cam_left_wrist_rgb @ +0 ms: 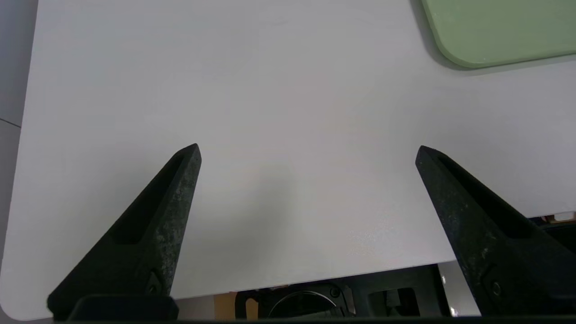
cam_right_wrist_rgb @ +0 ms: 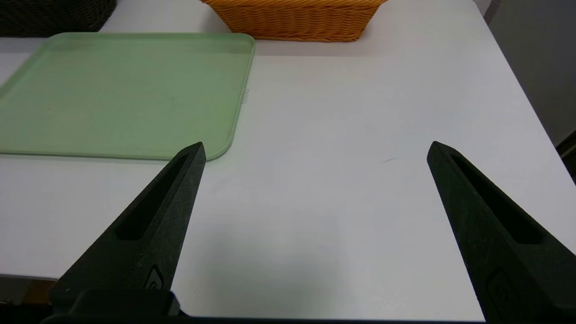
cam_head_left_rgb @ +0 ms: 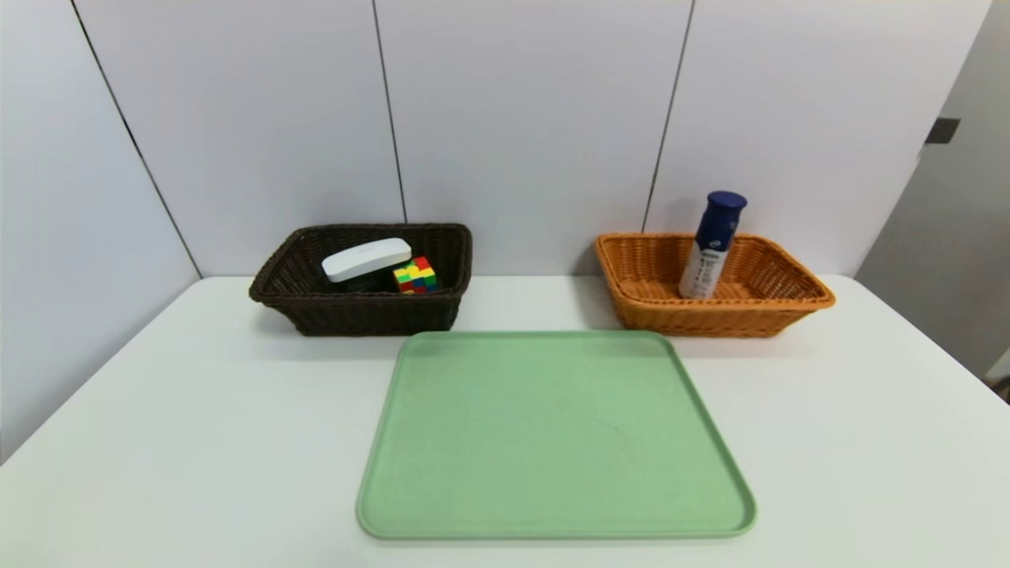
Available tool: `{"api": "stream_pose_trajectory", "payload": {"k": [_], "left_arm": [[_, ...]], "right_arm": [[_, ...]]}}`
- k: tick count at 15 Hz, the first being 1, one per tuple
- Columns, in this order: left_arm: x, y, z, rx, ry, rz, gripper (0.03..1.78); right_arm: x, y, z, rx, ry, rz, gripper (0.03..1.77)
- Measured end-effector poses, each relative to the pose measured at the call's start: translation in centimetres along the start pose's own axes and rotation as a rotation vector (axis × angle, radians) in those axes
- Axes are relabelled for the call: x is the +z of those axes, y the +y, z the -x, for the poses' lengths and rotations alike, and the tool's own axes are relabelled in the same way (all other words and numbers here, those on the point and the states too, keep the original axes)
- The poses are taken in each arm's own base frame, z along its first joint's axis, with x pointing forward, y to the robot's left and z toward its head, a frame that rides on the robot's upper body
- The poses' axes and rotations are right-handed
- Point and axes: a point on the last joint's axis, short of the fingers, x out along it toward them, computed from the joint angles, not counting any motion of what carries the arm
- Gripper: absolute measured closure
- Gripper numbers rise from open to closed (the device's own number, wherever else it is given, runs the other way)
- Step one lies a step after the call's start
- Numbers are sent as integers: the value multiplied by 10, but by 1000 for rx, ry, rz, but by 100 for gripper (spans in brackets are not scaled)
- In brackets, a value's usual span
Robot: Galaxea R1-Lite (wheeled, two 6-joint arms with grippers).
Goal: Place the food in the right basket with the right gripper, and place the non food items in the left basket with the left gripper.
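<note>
The blue-capped bottle [cam_head_left_rgb: 714, 244], the food, leans inside the orange right basket [cam_head_left_rgb: 789, 304] at the back right. The dark brown left basket [cam_head_left_rgb: 355, 312] at the back left holds the white case [cam_head_left_rgb: 366, 259] and the puzzle cube [cam_head_left_rgb: 416, 275]. The glass cup does not show. My left gripper [cam_left_wrist_rgb: 308, 148] hangs open over bare table near the front left edge, nothing between its fingers. My right gripper [cam_right_wrist_rgb: 315, 148] stands open over the table's front right, beside the tray's corner, with the right basket [cam_right_wrist_rgb: 294, 20] far ahead. Neither arm appears in the head view.
A green tray [cam_head_left_rgb: 552, 434] with nothing on it lies in the middle of the white table [cam_head_left_rgb: 197, 442], just in front of both baskets. Its corner [cam_left_wrist_rgb: 486, 36] shows in the left wrist view. A white panelled wall stands right behind the baskets.
</note>
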Motion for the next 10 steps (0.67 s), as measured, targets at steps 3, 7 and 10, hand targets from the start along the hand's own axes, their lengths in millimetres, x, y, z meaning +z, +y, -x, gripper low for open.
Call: {"api": "stream_pose_trajectory", "payload": {"k": [3, 7, 10], "left_arm": [[-21, -2, 0, 0, -47, -43, 12], [-44, -3, -11, 5, -115, -61, 12], [-64, -3, -29, 23, -171, -63, 12]], "right_arm": [[-7, 0, -2, 4, -21, 1, 10], [-23, -1, -13, 8, -86, 6, 10], [-35, -1, -20, 1, -167, 10, 10]]}}
